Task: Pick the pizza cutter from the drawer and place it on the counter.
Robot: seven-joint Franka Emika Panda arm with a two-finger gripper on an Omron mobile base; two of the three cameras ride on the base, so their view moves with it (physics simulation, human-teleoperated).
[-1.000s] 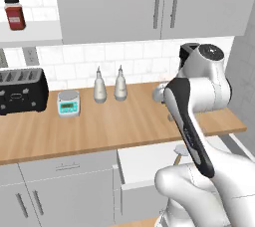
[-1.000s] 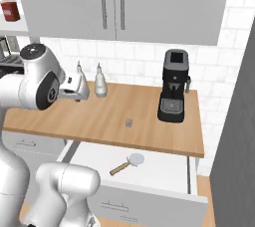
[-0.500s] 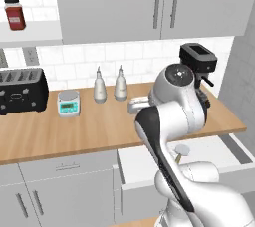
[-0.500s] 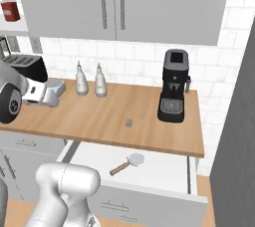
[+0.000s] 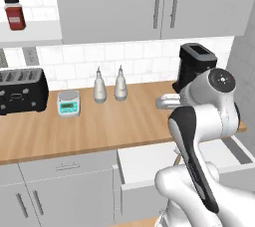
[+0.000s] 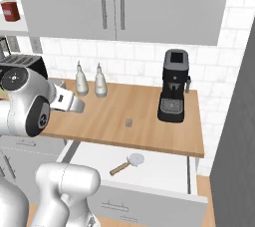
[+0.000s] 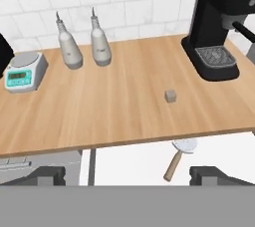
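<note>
1. The white arm rises from the base and bends over the open drawer [image 6: 149, 191], its hand held above the front of the desk [image 7: 124, 106] and looking forward and down.
2. The end effector [image 7: 127, 175] is released: its two dark fingertips [image 7: 50, 175] stand wide apart at the bottom of the hand view, with nothing between them.
3. The drawer is pulled out below the desk edge, white inside, its grey front panel and slim bar handle nearest the base.
4. The pizza cutter [image 6: 127, 163] lies flat on the drawer floor, apart from the end effector. In the hand view its long axis runs diagonally: the tan handle points toward the drawer front, the pale wheel head [image 7: 185, 145] toward the desk edge (just short of it).
5. On the desk a small grey lump [image 7: 171, 96] sits alone in the middle.
6. Farther back stand two pale bottles [image 7: 84, 42] side by side, a small scale [image 7: 22, 71] beside them, and a black coffee machine [image 7: 221, 27] at the right end.
7. A black toaster [image 5: 21, 90] sits at the far left by the tiled wall.
</note>
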